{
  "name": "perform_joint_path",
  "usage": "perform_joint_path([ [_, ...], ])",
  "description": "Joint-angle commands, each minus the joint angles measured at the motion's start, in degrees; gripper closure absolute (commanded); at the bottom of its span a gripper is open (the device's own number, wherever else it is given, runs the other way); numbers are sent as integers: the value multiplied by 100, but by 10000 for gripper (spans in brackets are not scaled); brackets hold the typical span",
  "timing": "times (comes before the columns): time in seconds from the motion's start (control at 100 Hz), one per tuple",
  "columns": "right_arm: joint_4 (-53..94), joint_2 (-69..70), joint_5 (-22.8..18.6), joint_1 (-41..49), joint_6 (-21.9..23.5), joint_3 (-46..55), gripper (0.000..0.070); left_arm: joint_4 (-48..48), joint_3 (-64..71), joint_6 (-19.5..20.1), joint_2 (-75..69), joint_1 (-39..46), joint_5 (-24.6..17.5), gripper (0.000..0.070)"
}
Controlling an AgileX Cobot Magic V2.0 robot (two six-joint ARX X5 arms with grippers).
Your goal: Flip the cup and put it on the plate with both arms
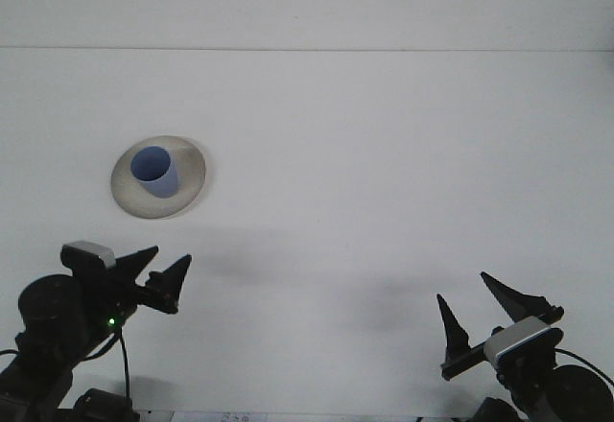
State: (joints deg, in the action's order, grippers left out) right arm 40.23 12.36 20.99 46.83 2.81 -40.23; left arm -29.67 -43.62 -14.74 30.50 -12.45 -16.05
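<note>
A blue cup (155, 173) stands upright, mouth up, on the grey-white plate (189, 184) at the left of the white table. My left gripper (160, 274) is high above the table at the front left, well short of the plate, open with nothing between its black fingers. At the front right my right gripper (484, 307) is also open and empty, far from the cup.
The white table (384, 173) stretches to a pale back wall (307, 5). The left arm's body (58, 321) and the right arm's camera mount (523, 340) sit along the front edge.
</note>
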Motion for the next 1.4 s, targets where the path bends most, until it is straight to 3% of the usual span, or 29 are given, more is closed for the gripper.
perform_joint_path([
  [0.0,11,7,2,46,46,-22,233,120,251,-149,-216,-66,-13,244],
  [0.04,39,7,2,46,46,-22,309,103,400,-164,-363,-98,-13,281],
  [0.05,48,7,2,46,46,-22,376,103,435,-164,-407,-107,-13,309],
  [0.08,59,7,2,46,46,-22,513,101,498,-164,-487,-116,-13,411],
  [0.12,72,7,2,46,46,-22,700,83,542,-162,-568,-118,-13,597],
  [0.13,74,7,2,46,44,-22,700,81,544,-162,-575,-118,-13,625],
  [0.14,76,7,2,46,42,-22,700,70,544,-160,-595,-118,-13,696],
  [0.15,74,7,2,46,44,-22,695,63,544,-160,-605,-118,-11,700],
  [0.96,-116,4,4,46,42,-33,693,623,542,-197,-925,-103,-7,684],
  [0.99,-116,4,4,46,42,-33,693,629,549,-74,-935,-87,7,686],
  [1.05,-116,4,4,46,42,-33,693,901,680,608,-1010,4,306,685],
  [1.16,-116,4,4,46,42,-33,693,1980,1537,1499,-1401,289,734,685],
  [1.32,-116,4,4,46,42,-33,693,3023,3051,1838,-2258,695,1873,685],
  [1.39,-116,4,4,46,42,-33,693,3034,3462,1834,-2549,813,2087,685],
])
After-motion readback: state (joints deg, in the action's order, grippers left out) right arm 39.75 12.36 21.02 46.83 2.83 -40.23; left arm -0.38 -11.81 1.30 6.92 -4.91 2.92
